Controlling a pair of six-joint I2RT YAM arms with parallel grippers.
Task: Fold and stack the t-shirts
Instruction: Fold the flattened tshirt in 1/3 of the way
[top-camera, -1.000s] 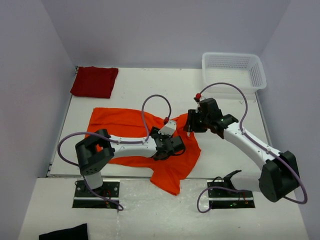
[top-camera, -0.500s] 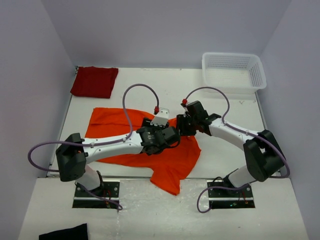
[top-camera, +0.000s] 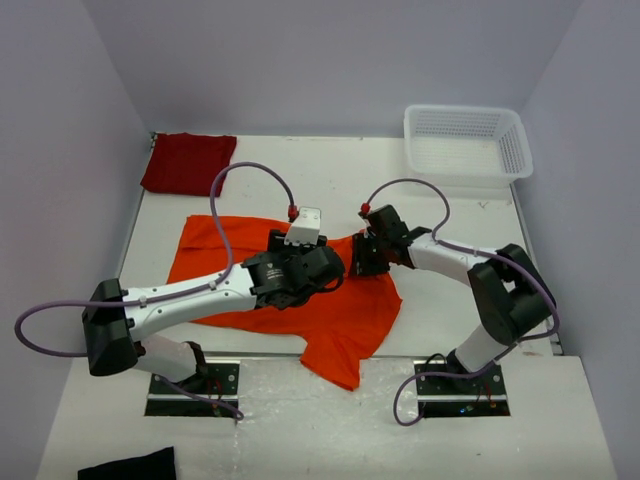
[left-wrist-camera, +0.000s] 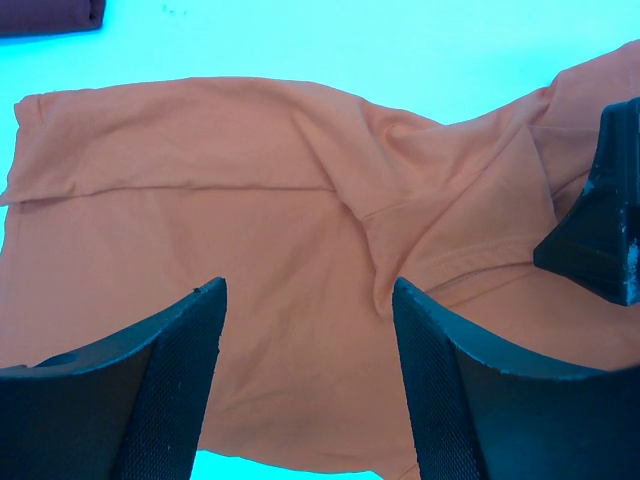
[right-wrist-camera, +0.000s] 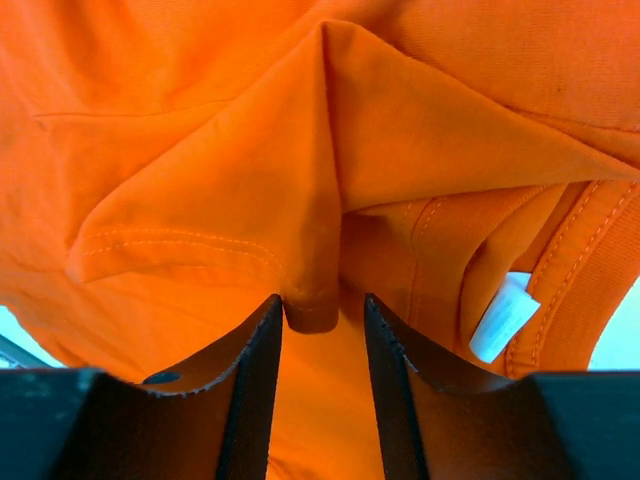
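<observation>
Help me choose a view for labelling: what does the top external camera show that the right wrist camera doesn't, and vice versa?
Only top external: the folded dark red t-shirt, the white basket, the black cloth and the left arm. Only right wrist: the white neck label and the stitched fold reaching down between the right end effector fingers. Both: the orange t-shirt.

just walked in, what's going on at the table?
Both arms are working the orange t-shirt, which lies spread and rumpled mid-table, not yet folded. The right tool straddles a raised fold near the collar; whether it is pinched is unclear. The left tool hangs open over the shirt's body, holding nothing. The red t-shirt sits folded at the far left corner.
</observation>
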